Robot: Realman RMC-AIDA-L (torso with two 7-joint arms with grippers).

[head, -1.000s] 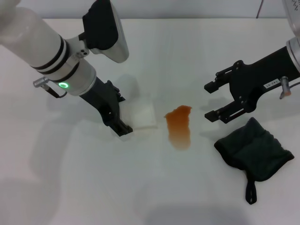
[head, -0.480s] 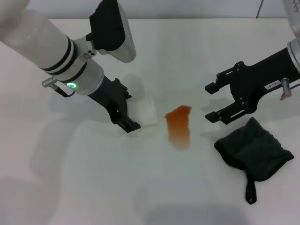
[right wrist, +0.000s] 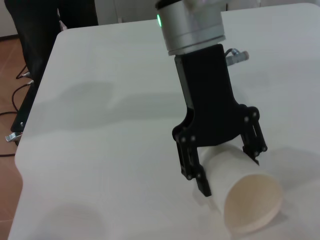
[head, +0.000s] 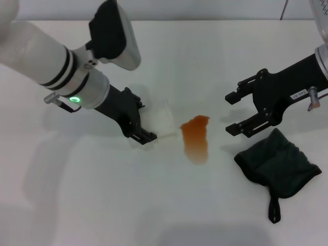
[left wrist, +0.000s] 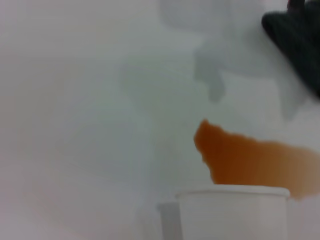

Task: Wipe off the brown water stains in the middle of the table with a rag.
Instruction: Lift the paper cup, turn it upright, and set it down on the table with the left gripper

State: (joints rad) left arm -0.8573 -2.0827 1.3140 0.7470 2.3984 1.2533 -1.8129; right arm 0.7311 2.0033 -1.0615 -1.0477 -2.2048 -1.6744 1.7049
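Your left gripper [head: 145, 129] clamps a tipped white paper cup [head: 160, 123] at nine o'clock of the brown water stains [head: 196, 137] — mid-table [head: 102, 205]. Your right gripper [head: 231, 111] hangs wide open, empty; the rag [head: 279, 164] lies at four o'clock of the stains.

Head view high, looking down; left wrist low, close; both share stain [head: 196, 138]; right wrist faces cup [right wrist: 245, 192].

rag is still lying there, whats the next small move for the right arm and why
Probably lower the right gripper onto the rag and close on it. Its jaws are open and empty, just above the cloth, and the brown stain is unwiped. The left gripper is busy straddling the paper cup.
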